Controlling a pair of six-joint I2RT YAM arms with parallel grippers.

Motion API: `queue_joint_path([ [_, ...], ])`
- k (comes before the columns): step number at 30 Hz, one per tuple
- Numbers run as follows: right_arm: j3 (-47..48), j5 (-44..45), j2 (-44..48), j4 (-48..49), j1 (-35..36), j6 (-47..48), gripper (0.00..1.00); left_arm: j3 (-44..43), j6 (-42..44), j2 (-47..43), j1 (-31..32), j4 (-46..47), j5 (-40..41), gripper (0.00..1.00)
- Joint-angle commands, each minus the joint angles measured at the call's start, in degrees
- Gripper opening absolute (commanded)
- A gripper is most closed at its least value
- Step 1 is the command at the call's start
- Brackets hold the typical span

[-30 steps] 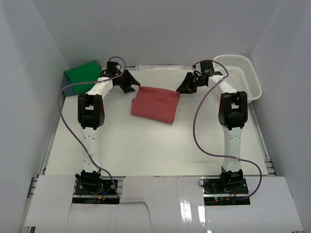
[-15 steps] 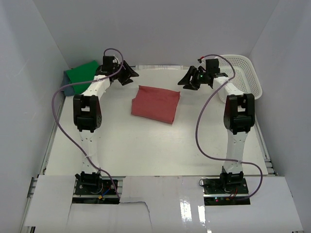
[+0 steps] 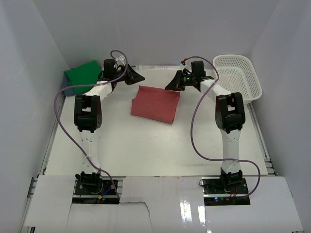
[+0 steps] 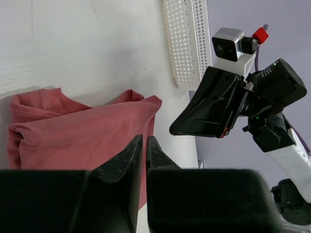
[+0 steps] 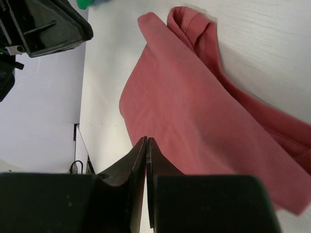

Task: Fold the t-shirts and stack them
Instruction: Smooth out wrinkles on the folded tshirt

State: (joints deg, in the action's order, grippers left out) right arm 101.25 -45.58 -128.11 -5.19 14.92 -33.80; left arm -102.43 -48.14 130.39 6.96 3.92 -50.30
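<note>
A brick-red t-shirt lies folded flat in the middle of the table, also seen in the left wrist view and the right wrist view. A green t-shirt sits folded at the far left on top of a blue-grey one. My left gripper hovers off the red shirt's far left corner, shut and empty. My right gripper hangs over the far right corner, shut with nothing in it.
A white lattice basket stands at the far right against the wall. White walls close in the table on three sides. Purple cables loop off both arms.
A second ago both grippers were at the red shirt's far corners. They lifted away with jaws open, then shut empty. The right gripper has swung left, back over the shirt's corner.
</note>
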Motion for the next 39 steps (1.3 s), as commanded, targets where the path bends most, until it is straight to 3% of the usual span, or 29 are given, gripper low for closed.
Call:
queue_joint_path([
  [1, 3.33, -2.93, -3.45, 3.60, 0.02, -2.75, 0.08, -4.86, -0.82, 2.32, 1.30, 2.67, -5.86, 0.20],
  [2, 3.69, -3.02, -4.50, 4.13, 0.11, -3.28, 0.08, -5.93, -0.99, 4.50, 1.39, 2.15, -6.90, 0.26],
  [7, 3.08, -4.25, -7.49, 8.35, 0.20, -6.18, 0.08, -8.66, -1.43, 9.35, 2.00, 1.09, -7.79, 0.35],
  [17, 7.82, -2.15, -14.97, 8.79, -0.68, -6.10, 0.08, -14.71, 1.03, 17.35, 2.88, -0.67, -6.04, 0.37],
  [21, 8.09, -0.13, -16.73, 8.71, -1.20, -5.49, 0.08, -18.68, 5.49, 20.25, 3.06, -4.87, -1.23, 0.37],
  [25, 7.47, 1.72, -17.17, 7.92, -1.47, -4.43, 0.08, -19.47, 9.81, 19.99, 3.76, -8.92, 5.98, 0.40],
  [31, 8.08, 2.16, -16.21, 7.04, -1.56, -3.73, 0.08, -19.39, 12.54, 18.33, 4.02, -12.53, 10.40, 0.40],
  [39, 16.96, 0.32, -13.23, 5.28, -1.65, -6.62, 0.12, -19.12, 12.19, 6.04, 4.02, -14.64, 13.12, 0.42],
])
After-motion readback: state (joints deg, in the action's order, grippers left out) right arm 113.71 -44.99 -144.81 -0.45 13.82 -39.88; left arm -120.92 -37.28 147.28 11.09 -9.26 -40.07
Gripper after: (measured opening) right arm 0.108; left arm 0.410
